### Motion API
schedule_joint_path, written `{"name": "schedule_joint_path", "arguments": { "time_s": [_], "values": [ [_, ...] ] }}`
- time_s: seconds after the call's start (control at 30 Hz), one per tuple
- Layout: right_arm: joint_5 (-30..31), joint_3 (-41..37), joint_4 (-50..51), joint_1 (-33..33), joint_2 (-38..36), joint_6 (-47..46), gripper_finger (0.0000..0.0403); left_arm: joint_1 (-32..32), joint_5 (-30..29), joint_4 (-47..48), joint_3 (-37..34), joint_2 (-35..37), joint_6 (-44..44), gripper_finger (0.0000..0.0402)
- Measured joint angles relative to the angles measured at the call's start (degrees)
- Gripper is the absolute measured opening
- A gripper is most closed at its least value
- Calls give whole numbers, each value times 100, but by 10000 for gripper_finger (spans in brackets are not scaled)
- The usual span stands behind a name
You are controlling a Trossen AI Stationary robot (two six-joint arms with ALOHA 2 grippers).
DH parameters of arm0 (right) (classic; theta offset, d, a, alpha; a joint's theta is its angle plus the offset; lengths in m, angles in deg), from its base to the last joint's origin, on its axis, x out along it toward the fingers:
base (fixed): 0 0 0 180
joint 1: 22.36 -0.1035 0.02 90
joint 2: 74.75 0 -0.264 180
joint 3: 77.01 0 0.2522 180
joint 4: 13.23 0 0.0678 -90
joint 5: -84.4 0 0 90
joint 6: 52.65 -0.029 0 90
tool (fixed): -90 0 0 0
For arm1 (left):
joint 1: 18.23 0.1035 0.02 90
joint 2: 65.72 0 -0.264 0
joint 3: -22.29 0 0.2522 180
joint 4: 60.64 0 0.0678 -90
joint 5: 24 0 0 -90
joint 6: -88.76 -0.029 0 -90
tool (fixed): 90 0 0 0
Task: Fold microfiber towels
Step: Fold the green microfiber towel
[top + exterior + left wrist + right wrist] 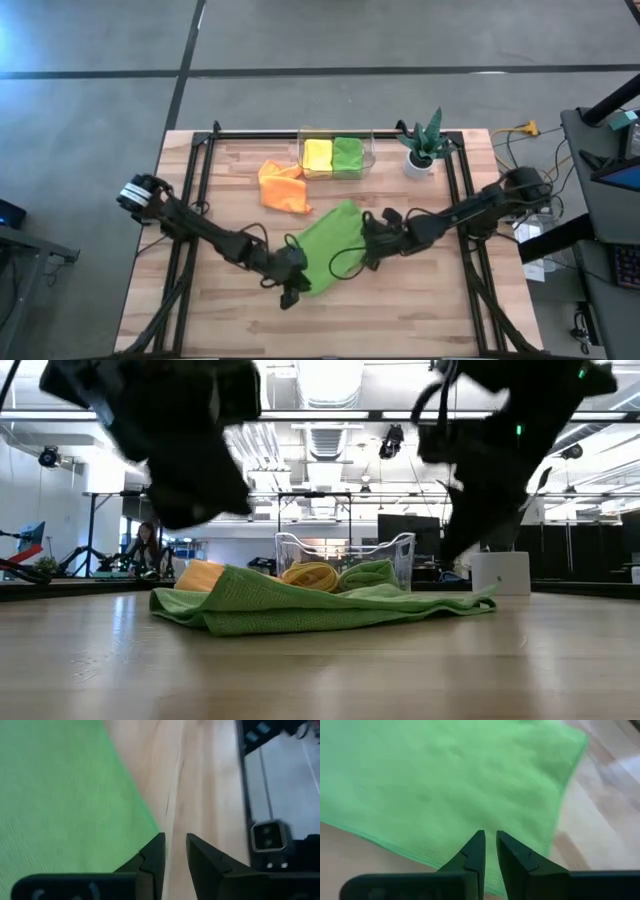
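A lime green towel (328,247) lies folded over on the wooden table (420,300), at its middle; it also shows in the low view (300,605). My left gripper (293,292) hangs above the towel's near left edge, its fingers (175,842) a narrow gap apart and empty. My right gripper (363,248) hangs over the towel's right side, its fingers (490,840) a narrow gap apart and empty. The low view shows both grippers raised clear of the cloth. An orange towel (283,187) lies loosely folded at the far left. A yellow towel (318,154) and a second green towel (348,155) lie folded in a clear bin.
The clear bin (370,158) stands at the table's far edge. A spiky green plant in a white pot (420,150) stands to its right. Bare wood lies near the front edge and at the right. Black frame rails (455,200) run along both sides.
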Motion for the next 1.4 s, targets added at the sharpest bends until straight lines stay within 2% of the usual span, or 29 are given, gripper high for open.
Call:
{"name": "schedule_joint_path", "arguments": {
  "time_s": [0.13,0.23,0.3,0.37,0.5,0.63,0.73,0.97,1.07,1.4],
  "values": [
    [28,-19,-1039,-324,-162,-152,36,94,-451,743,5,669,-528,63],
    [-63,-12,-2633,-553,20,91,33,122,-1309,2018,-7,1414,-823,63],
    [-209,9,-3260,-574,360,107,33,132,-1746,2483,-88,1925,-1214,62],
    [-300,203,-3408,-514,764,44,33,190,-1785,2637,-292,2494,-1616,55],
    [-552,970,-3438,-398,1598,177,33,227,-1771,2688,-771,3544,-1700,30],
    [-728,2063,-2765,-326,2440,473,33,227,-1754,2776,-1239,4431,-1470,5],
    [-914,2885,-2041,-256,2977,631,33,221,-1748,2773,-1529,4913,-1238,3],
    [-1919,4219,-494,-253,3758,726,33,219,-1656,2794,-1897,5456,-1072,5],
    [-2379,4498,-74,-323,3855,705,33,216,-1641,2802,-1969,5485,-1072,5],
    [-2874,4695,1763,-1108,3625,295,33,219,-1623,2684,-1992,5014,-1136,5]
  ]
}}
